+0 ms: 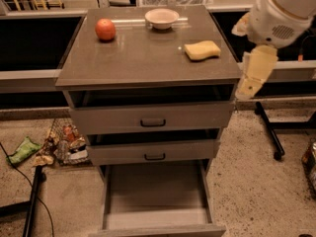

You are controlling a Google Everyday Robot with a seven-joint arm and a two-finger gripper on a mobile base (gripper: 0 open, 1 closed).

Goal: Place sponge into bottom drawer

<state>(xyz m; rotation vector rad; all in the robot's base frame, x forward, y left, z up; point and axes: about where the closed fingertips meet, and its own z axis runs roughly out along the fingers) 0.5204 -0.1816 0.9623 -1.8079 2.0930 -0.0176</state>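
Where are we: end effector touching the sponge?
Apart. Camera view shows the end effector beside the cabinet's right edge, a clear gap from the sponge.

Colours on the brown-grey table
Yellow sponge, orange fruit, pink bowl, grey bottom drawer; the cream gripper hangs beside the table's right edge.
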